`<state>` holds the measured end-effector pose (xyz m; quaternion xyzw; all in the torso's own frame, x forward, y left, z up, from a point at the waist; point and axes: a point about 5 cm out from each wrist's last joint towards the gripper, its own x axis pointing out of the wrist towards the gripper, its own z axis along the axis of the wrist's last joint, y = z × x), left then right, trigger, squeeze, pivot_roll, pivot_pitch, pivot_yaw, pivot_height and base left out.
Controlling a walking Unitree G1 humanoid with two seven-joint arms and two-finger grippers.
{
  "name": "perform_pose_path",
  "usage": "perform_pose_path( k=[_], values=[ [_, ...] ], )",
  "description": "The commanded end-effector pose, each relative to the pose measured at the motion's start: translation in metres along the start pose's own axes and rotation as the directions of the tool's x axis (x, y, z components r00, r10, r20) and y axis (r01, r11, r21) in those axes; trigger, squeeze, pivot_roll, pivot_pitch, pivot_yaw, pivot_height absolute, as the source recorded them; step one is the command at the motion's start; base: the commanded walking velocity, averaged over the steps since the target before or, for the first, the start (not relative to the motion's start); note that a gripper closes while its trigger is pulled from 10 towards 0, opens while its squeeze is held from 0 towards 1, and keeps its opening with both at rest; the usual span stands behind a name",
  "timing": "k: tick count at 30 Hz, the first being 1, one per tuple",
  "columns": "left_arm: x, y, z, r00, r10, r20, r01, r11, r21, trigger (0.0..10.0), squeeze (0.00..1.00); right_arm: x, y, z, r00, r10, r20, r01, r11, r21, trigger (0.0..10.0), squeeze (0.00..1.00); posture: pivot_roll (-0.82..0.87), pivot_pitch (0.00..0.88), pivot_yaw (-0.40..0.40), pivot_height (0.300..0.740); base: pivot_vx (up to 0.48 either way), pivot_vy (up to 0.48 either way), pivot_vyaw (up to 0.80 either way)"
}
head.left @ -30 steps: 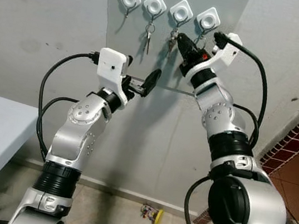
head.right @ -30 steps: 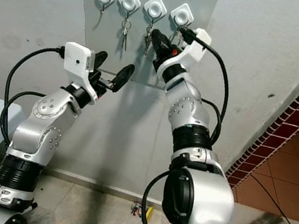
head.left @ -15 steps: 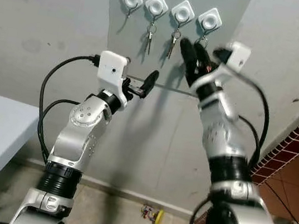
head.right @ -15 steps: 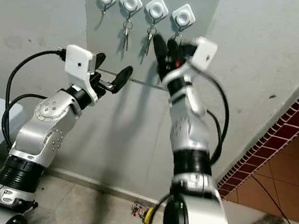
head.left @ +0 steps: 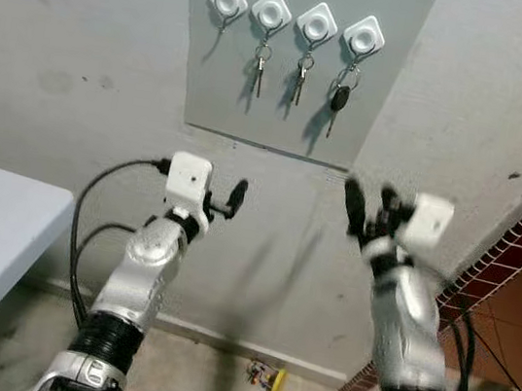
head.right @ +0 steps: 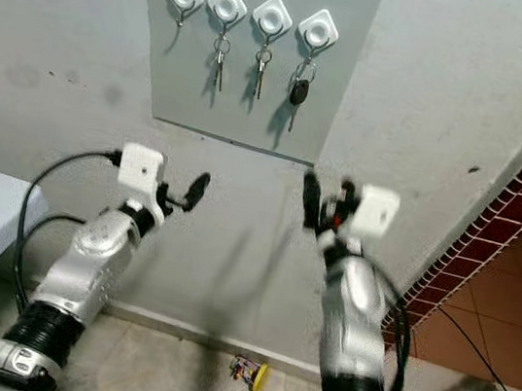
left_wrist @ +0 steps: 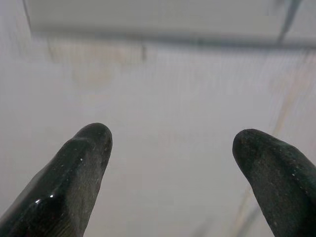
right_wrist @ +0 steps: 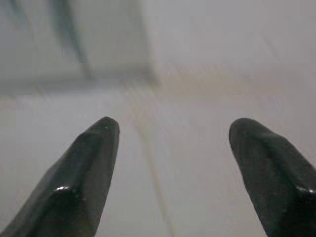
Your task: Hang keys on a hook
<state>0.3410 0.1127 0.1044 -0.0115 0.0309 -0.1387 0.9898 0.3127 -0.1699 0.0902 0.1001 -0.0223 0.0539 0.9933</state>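
Right tool, eye views: right tool point(head.left: 367, 208) spread, holding nothing; black-fobbed keys point(head.left: 338, 100) hang above it on the rightmost hook point(head.left: 362, 38).
Left tool, eye views: left tool point(head.left: 232, 197) raised below the hook panel point(head.left: 396, 78).
Wrist views: both tools' fingers point(left_wrist: 79, 163) spread before the wall point(right_wrist: 222, 59).

In the upper middle of the frame, three hooks carry keys point(head.left: 339, 97); the leftmost hook point(head.left: 227, 1) hangs bare. Bare wall point(head.left: 276, 227) lies open below the board point(head.left: 394, 97), between both hands.
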Motion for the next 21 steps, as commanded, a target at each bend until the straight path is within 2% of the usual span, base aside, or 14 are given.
perform_pose_path(
  k=[1,3,4,5,6,7,8,9,11,14,16,19,20,21],
  values=[
    [-0.002,-0.001,-0.009,1.0,0.005,-0.014,-0.006,1.0,-0.017,10.0,0.0,-0.007,-0.006,-0.011,0.999,-0.026,-0.026,0.026,0.999,-0.033,10.0,1.0,-0.02,0.0,-0.011,0.74,0.0,0.0,0.0],
    [-0.004,-0.002,-0.02,0.999,0.006,-0.036,-0.007,1.0,-0.029,10.0,0.0,-0.021,-0.013,-0.033,0.993,-0.058,-0.105,0.051,0.997,-0.062,10.0,1.0,-0.03,0.0,-0.005,0.74,0.0,0.0,0.0],
    [-0.009,-0.002,-0.032,0.999,0.014,-0.045,-0.012,0.999,0.034,10.0,0.0,-0.035,-0.018,-0.053,0.98,-0.087,-0.179,0.072,0.993,-0.089,10.0,1.0,-0.03,0.0,0.002,0.74,0.0,0.0,0.0],
    [-0.009,-0.002,-0.032,0.999,0.014,-0.045,-0.012,0.999,0.034,10.0,0.0,-0.035,-0.018,-0.053,0.98,-0.087,-0.179,0.072,0.993,-0.089,10.0,1.0,-0.03,0.0,0.002,0.74,0.0,0.0,0.0],
    [-0.011,-0.002,-0.036,0.999,0.017,-0.045,-0.014,0.997,0.077,10.0,0.0,-0.042,-0.02,-0.061,0.973,-0.099,-0.21,0.081,0.992,-0.093,10.0,1.0,-0.03,0.0,0.002,0.74,0.0,0.0,0.0],
    [-0.017,-0.003,-0.056,0.992,0.02,-0.125,-0.007,0.994,0.111,10.0,0.0,-0.058,-0.026,-0.081,0.947,-0.144,-0.288,0.114,0.986,-0.118,10.0,1.0,-0.04,0.0,0.008,0.74,0.0,0.0,0.0],
    [-0.021,-0.003,-0.066,0.985,0.012,-0.173,0.004,0.995,0.095,10.0,0.0,-0.066,-0.029,-0.09,0.929,-0.167,-0.329,0.129,0.982,-0.135,10.0,1.0,-0.04,0.0,0.008,0.74,0.0,0.0,0.0],
    [-0.021,-0.003,-0.066,0.985,0.012,-0.173,0.004,0.995,0.095,10.0,0.0,-0.066,-0.029,-0.09,0.929,-0.167,-0.329,0.129,0.982,-0.135,10.0,1.0,-0.04,0.0,0.008,0.74,0.0,0.0,0.0],
    [-0.028,-0.004,-0.08,0.972,-0.004,-0.236,0.022,0.997,0.074,10.0,0.0,-0.078,-0.033,-0.102,0.902,-0.188,-0.39,0.127,0.976,-0.178,10.0,1.0,-0.04,0.0,0.012,0.74,0.0,0.0,0.0],
    [-0.052,-0.001,-0.113,0.931,-0.015,-0.364,0.022,1.0,0.016,10.0,0.0,-0.109,-0.048,-0.125,0.815,-0.279,-0.508,0.167,0.952,-0.256,10.0,1.0,-0.05,0.0,0.021,0.74,0.0,0.0,0.0],
    [-0.06,0.0,-0.124,0.908,0.002,-0.419,0.017,0.999,0.041,10.0,0.0,-0.117,-0.052,-0.128,0.797,-0.299,-0.525,0.187,0.948,-0.257,10.0,1.0,-0.05,0.0,0.024,0.74,0.0,0.0,0.0],
    [-0.079,0.001,-0.144,0.867,0.003,-0.498,0.018,0.999,0.037,10.0,0.0,-0.134,-0.062,-0.134,0.746,-0.396,-0.536,0.23,0.908,-0.35,10.0,1.0,-0.07,0.0,0.03,0.74,0.0,0.0,0.0],
    [-0.079,0.001,-0.144,0.867,0.003,-0.498,0.018,0.999,0.037,10.0,0.0,-0.134,-0.062,-0.134,0.746,-0.396,-0.536,0.23,0.908,-0.35,10.0,1.0,-0.07,0.0,0.03,0.74,0.0,0.0,0.0],
    [-0.085,0.002,-0.15,0.847,0.017,-0.531,0.01,0.999,0.049,10.0,0.0,-0.138,-0.063,-0.136,0.729,-0.405,-0.552,0.232,0.905,-0.357,10.0,1.0,-0.07,0.0,0.029,0.74,0.0,0.0,0.0]
  ],
)
